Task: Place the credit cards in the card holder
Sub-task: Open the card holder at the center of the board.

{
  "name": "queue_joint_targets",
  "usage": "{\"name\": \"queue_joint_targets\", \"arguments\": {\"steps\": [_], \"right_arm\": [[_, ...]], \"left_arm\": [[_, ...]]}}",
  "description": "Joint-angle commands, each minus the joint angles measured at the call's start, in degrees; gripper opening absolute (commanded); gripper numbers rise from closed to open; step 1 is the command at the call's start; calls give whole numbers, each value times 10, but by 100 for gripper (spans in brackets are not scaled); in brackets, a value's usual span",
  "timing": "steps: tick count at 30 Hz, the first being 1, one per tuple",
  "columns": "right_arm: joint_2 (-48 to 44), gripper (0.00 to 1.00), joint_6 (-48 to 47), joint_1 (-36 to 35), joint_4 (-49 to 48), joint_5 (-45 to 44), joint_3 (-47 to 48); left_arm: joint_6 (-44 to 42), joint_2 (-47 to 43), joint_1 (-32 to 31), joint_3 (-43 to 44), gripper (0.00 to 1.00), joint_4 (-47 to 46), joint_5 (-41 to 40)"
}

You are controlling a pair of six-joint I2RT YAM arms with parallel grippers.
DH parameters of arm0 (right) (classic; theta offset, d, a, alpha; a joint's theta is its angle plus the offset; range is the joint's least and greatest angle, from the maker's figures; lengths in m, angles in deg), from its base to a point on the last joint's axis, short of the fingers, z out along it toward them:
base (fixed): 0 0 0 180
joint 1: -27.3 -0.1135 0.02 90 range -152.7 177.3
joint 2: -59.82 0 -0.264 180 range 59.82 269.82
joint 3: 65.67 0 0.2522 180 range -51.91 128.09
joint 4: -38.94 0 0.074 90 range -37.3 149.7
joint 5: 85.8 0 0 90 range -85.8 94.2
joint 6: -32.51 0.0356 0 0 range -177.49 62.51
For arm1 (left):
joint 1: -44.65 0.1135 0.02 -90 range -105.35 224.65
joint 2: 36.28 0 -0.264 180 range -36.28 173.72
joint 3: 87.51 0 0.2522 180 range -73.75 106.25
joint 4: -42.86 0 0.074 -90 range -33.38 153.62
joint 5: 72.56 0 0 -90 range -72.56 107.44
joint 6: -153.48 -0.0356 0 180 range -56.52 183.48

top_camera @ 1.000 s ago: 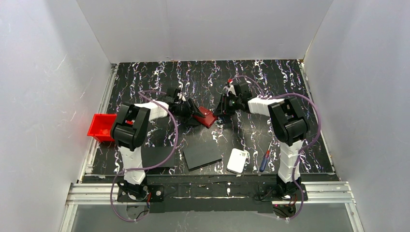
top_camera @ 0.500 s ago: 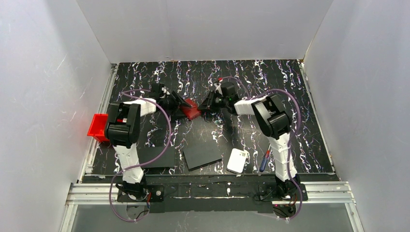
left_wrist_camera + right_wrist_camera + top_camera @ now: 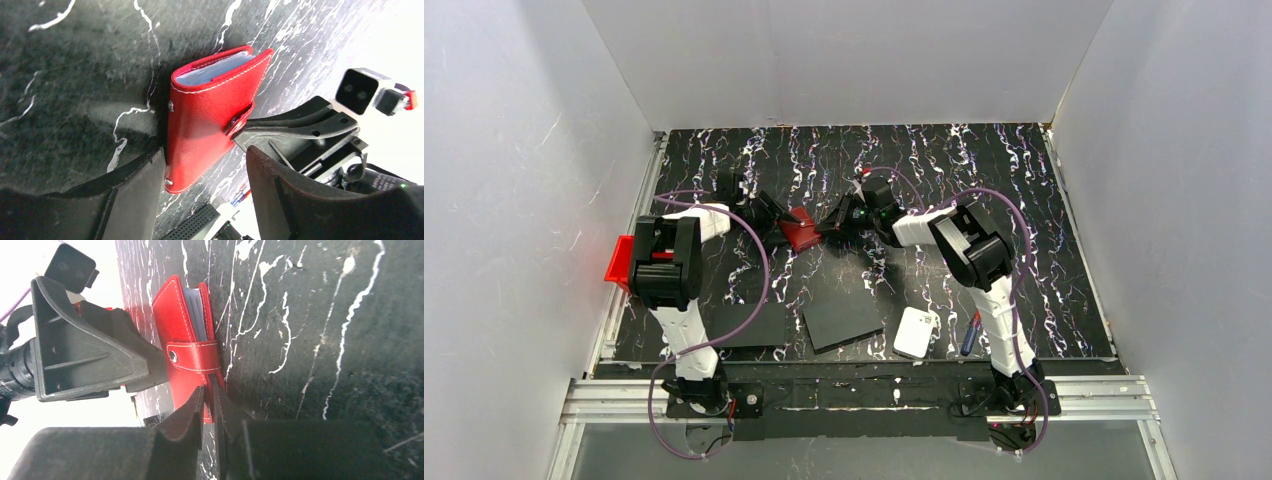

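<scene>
The dark red card holder (image 3: 801,230) stands on edge on the marbled table between my two grippers. Pale credit cards (image 3: 215,70) show inside its open top, also seen as card edges (image 3: 197,310) in the right wrist view. My left gripper (image 3: 205,150) is open and straddles the holder's (image 3: 210,115) lower end. One of its fingers (image 3: 130,195) touches the spine and the other stands apart. My right gripper (image 3: 210,392) is shut on the lower edge of the holder (image 3: 182,330), just below the snapped strap (image 3: 192,357).
A bright red bin (image 3: 624,262) sits at the table's left edge. Two black sheets (image 3: 844,318) (image 3: 749,325), a white rounded pad (image 3: 916,332) and a blue-handled screwdriver (image 3: 971,332) lie near the front.
Both grippers and the card holder have shifted left and slightly farther back. The right gripper's jaws have narrowed onto the holder's edge.
</scene>
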Motion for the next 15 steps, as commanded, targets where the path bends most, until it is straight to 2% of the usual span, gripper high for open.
{"name": "queue_joint_targets", "arguments": {"steps": [1, 5, 9, 15], "right_arm": [[17, 16, 33, 0, -4, -58, -30], [30, 16, 47, -1, -14, -47, -28], [32, 17, 46, -3, -21, -42, -24], [34, 17, 54, -10, -36, -29, -16]], "left_arm": [[36, 41, 2, -22, 58, -83, 55], [39, 4, -2, -40, 55, -157, 80], [29, -27, -2, -44, 51, -163, 77], [43, -8, -5, -53, 39, -182, 80]]}}
